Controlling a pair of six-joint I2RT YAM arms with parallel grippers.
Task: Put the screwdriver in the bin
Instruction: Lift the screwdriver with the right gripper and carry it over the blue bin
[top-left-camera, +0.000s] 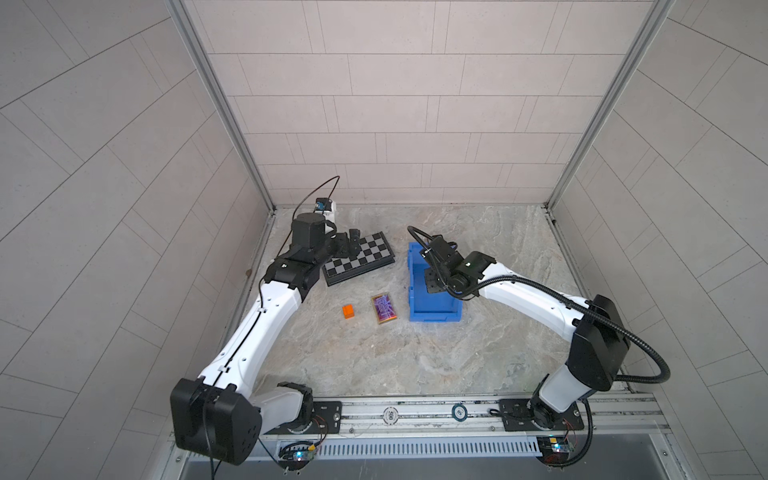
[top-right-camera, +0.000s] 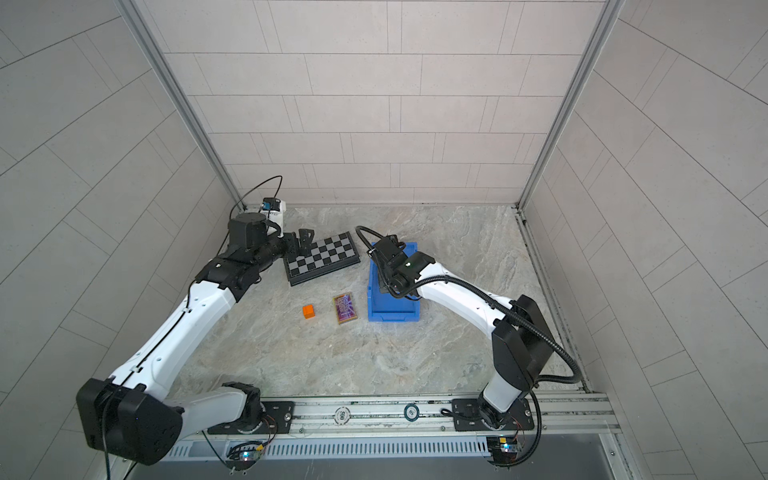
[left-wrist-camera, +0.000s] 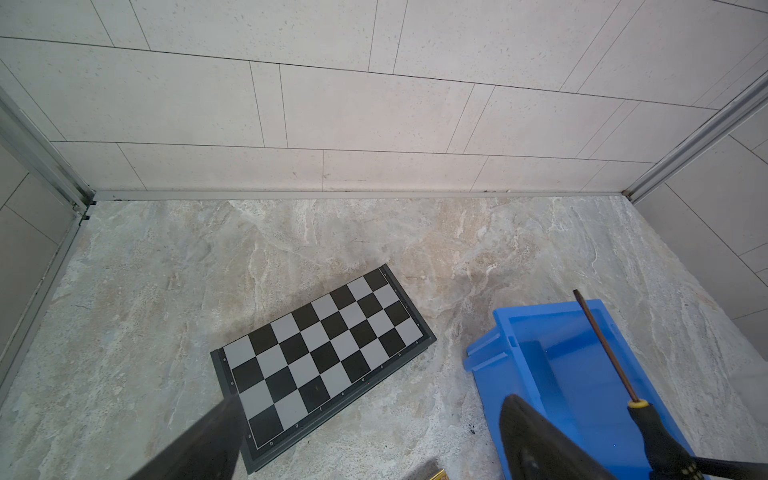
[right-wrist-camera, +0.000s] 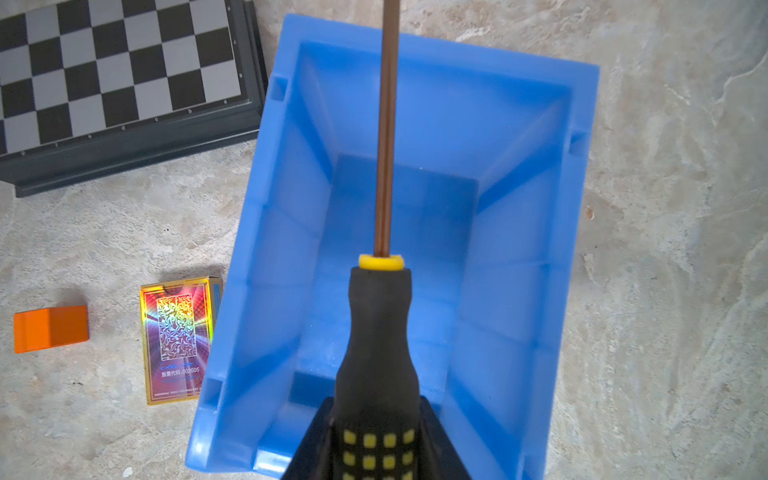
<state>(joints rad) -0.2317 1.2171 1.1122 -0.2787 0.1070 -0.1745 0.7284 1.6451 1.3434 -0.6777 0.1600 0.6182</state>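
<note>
A: Arms match?
B: Mostly. Left arm (top-left-camera: 266, 328) and right arm (top-left-camera: 536, 307) both have white shell links and black boxy joint housings. Small dark screw holes are dotted along the white.
A: Cabling?
B: Differs. Left has a thin black cable (top-left-camera: 258, 316) clipped along the shell. Right has a fat ribbed black conduit (top-left-camera: 646, 351) run outside the arm.
A: Markings?
B: Small pale mark on each black forearm housing (top-left-camera: 468, 263).
A: Ends, bases?
B: Left gripper (top-right-camera: 306, 240) is all black. White wrist block (top-left-camera: 326, 206) with a blue part. Black base plates (top-left-camera: 328, 409). Small boards (top-left-camera: 297, 455) with lit LEDs and red-black wires.
</note>
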